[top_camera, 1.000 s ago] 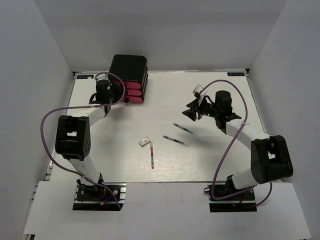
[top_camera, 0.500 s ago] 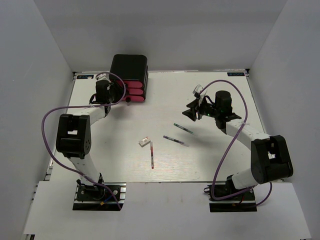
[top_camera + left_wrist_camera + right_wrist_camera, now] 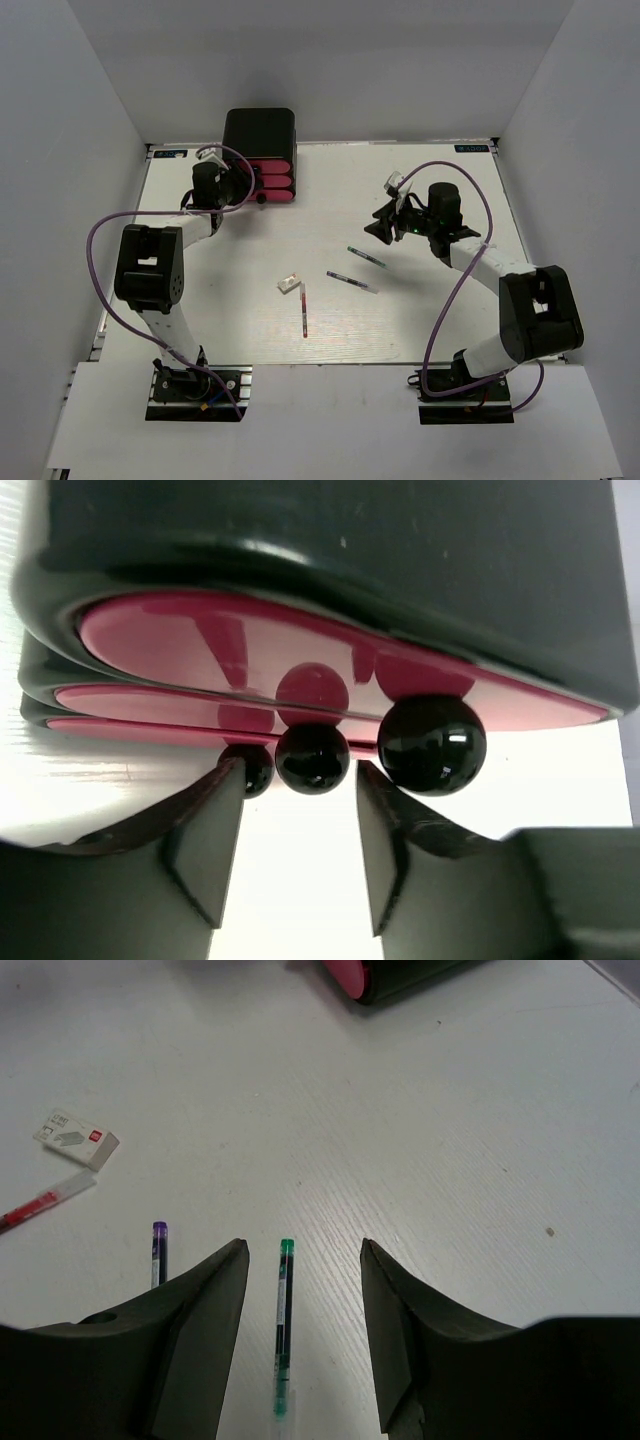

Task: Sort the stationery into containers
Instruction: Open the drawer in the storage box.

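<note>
The glossy black rounded box of three pink drawers sits at the white table's far edge. The left gripper, parted, has the middle black round knob just ahead between its jaws, seemingly untouched. The right gripper hangs open over the thin green-capped pen.

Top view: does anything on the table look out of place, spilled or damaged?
Nothing looks damaged or spilled. Only the unsorted stationery stands out: a red pen, a green-capped pen, a purple-capped pen and a small white block lie loose on the table, outside the black box, whose three pink drawers look closed.
</note>
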Robot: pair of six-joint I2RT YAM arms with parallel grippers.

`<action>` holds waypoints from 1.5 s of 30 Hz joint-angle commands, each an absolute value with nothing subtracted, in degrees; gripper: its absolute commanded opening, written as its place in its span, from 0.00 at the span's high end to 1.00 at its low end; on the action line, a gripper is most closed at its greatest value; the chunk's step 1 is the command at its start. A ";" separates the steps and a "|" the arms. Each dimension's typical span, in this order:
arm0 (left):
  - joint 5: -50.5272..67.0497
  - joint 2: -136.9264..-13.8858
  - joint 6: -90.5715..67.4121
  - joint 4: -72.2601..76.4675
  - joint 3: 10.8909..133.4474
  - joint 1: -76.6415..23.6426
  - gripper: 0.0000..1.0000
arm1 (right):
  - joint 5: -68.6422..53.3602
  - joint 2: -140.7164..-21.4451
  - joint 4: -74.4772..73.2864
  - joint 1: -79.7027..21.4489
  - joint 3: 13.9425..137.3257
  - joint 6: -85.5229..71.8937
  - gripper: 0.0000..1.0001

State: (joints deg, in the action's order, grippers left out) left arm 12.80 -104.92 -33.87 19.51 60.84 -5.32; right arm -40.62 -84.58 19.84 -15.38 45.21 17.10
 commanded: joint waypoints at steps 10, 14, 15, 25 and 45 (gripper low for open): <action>15.03 -105.03 -34.89 23.82 60.12 -5.89 0.37 | -40.69 -86.13 21.09 -15.21 47.37 18.02 0.45; 14.51 -105.64 -35.41 23.82 60.12 -5.89 0.38 | -40.78 -86.13 21.27 -15.21 47.46 18.02 0.45; 14.50 -105.64 -35.42 23.82 60.12 -5.89 0.39 | -40.78 -86.22 21.44 -15.21 47.46 18.02 0.45; 13.27 -106.17 -36.47 24.35 60.12 -6.42 0.53 | -40.87 -86.48 21.27 -14.94 47.72 18.02 0.45; 13.80 -103.01 -37.52 26.01 54.94 -6.42 0.77 | -40.96 -85.78 21.80 -15.21 46.76 17.75 0.45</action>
State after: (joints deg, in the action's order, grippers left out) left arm 13.98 -106.08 -37.10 26.06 57.08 -6.17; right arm -40.51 -86.04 19.81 -15.38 45.60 17.19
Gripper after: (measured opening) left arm 0.414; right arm 0.547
